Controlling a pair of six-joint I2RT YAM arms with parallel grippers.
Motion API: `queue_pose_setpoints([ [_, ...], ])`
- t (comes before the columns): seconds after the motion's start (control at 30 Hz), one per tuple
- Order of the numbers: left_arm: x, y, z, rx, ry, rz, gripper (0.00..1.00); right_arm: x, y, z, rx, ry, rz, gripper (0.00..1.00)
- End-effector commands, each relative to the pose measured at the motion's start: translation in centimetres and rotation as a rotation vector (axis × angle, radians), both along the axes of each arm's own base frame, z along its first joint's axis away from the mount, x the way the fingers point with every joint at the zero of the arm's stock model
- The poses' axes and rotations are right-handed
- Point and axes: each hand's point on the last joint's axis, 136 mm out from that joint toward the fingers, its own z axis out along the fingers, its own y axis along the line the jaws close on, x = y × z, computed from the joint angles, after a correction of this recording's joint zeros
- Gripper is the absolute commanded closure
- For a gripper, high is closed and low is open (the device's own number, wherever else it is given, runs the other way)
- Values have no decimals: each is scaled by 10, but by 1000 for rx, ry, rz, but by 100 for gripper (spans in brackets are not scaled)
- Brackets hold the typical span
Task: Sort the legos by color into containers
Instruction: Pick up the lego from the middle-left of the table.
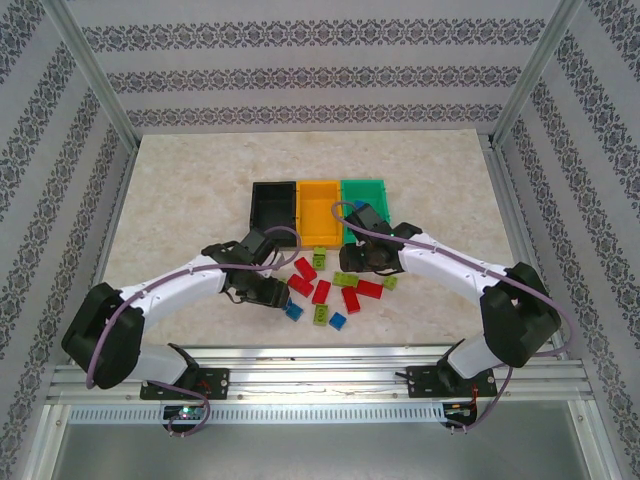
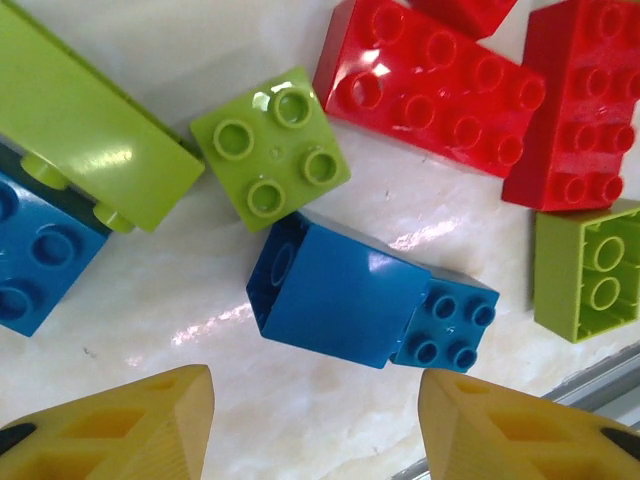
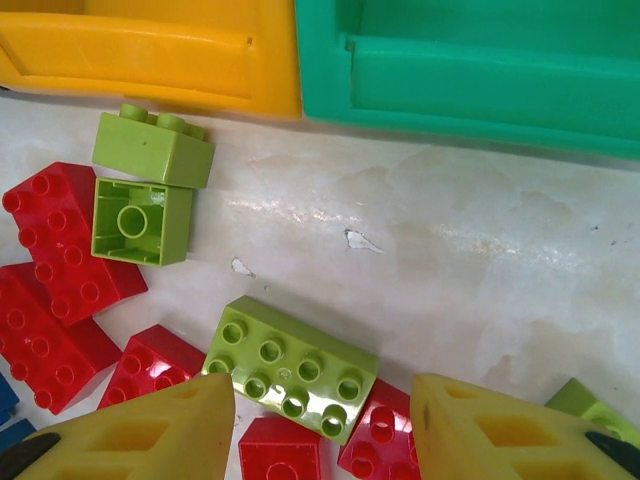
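Note:
The legos point(image 1: 325, 285) lie scattered in red, blue and lime in front of three containers: black point(image 1: 275, 205), orange point(image 1: 320, 205) and green point(image 1: 363, 200). My left gripper point(image 2: 316, 430) hangs open just above the table. A blue brick point(image 2: 335, 300) on its side and a small blue brick point(image 2: 447, 322) lie just ahead of its yellow fingertips, with nothing between them. My right gripper point(image 3: 322, 430) is open over a long lime brick point(image 3: 290, 365) that lies against red bricks point(image 3: 375, 440). Its fingers stand on either side of that brick's near end.
Around the left gripper lie a lime square brick point(image 2: 272, 150), red bricks point(image 2: 430, 85) and another blue brick point(image 2: 35, 255). In the right wrist view two lime bricks point(image 3: 150, 150) sit by the orange bin's wall point(image 3: 150, 50), beside the green bin point(image 3: 480, 60). The table's metal front rail point(image 1: 320, 375) is close.

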Motion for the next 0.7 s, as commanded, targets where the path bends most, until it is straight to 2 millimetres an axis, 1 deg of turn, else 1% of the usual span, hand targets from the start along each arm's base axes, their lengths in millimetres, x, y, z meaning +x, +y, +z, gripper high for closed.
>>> queue_pose_setpoints([
  [0.0,-3,0,-4,19,42,9,42,6,7,5,-3,-21,-2,49],
  [0.07,0,-3,-5,29,45,8,41,5,9,6,-5,-27,2,49],
  [0.2,2,-14,-9,42,60,-20,38,3,5,4,-18,-31,-6,50],
  [0.27,4,-14,-13,72,65,-22,34,2,3,4,-20,-35,-9,49],
  [0.33,7,-14,-16,102,69,-23,33,1,0,5,-20,-39,-15,50],
  [0.47,12,-13,-21,141,78,-28,33,-1,-4,5,-29,-48,-23,50],
  [0.67,12,-14,-29,184,84,-49,36,-2,-10,6,-40,-58,-28,50],
])
